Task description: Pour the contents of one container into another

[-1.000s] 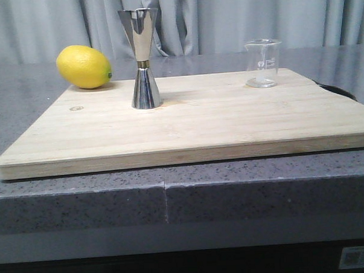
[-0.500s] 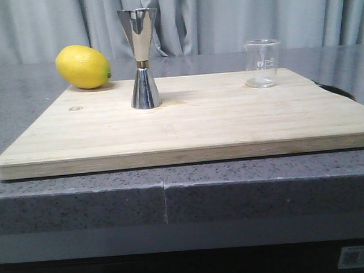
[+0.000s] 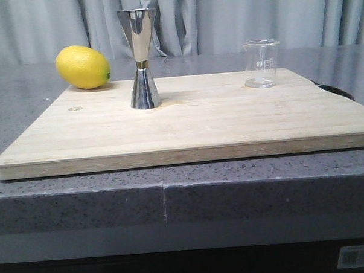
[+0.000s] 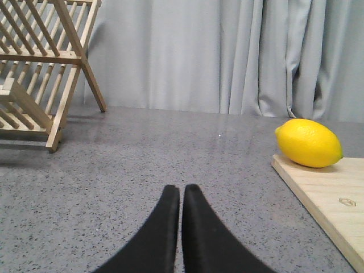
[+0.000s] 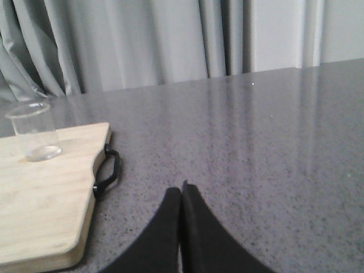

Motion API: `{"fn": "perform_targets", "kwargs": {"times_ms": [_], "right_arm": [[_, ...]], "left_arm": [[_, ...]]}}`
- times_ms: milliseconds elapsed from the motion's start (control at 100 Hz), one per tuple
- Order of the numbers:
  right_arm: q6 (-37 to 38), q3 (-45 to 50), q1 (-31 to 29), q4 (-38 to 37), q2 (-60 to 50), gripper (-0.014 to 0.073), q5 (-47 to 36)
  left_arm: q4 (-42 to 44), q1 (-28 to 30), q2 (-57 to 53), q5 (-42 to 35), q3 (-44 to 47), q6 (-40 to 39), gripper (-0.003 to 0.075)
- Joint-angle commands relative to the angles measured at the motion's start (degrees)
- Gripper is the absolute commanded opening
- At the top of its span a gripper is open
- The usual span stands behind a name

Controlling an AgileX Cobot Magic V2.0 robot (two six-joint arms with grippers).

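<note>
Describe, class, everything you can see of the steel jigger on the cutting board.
The steel jigger is a tall, shiny, hourglass-shaped double cup with a thin gold band at its narrow waist. It stands upright on the wooden cutting board, left of centre, its wider cup on top. The lemon and beaker stand apart from it, and no gripper touches it. Its contents cannot be seen.

This looks like a kitchen set up for recording. A grey speckled stone table (image 3: 232, 188) fills the lower half of the front view, carrying a wooden cutting board (image 3: 199, 123) with a lemon (image 3: 83, 67) at its upper left. A wooden dish rack (image 4: 40, 68) stands in the upper left of the left wrist view. Plain grey curtains (image 3: 225, 20) close off the back.
</note>
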Motion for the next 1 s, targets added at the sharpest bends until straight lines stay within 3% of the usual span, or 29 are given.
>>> {"fn": "perform_targets", "kwargs": {"times_ms": [0,200,990], "right_arm": [[-0.67,0.28,1.42,0.08,-1.07,-0.0070,-6.28],[-0.67,0.28,6.01,-0.83,-1.07,-0.0070,-6.26],[-2.85,0.28,5.12,-1.37,-1.07,-0.0070,-4.24]], "left_arm": [[-0.09,-0.34,-1.16,-4.31,1.57,-0.40,-0.0019],[-0.09,-0.34,-1.16,-4.31,1.57,-0.40,-0.0019],[-0.09,-0.34,-1.16,-4.31,1.57,-0.40,-0.0019]]}}
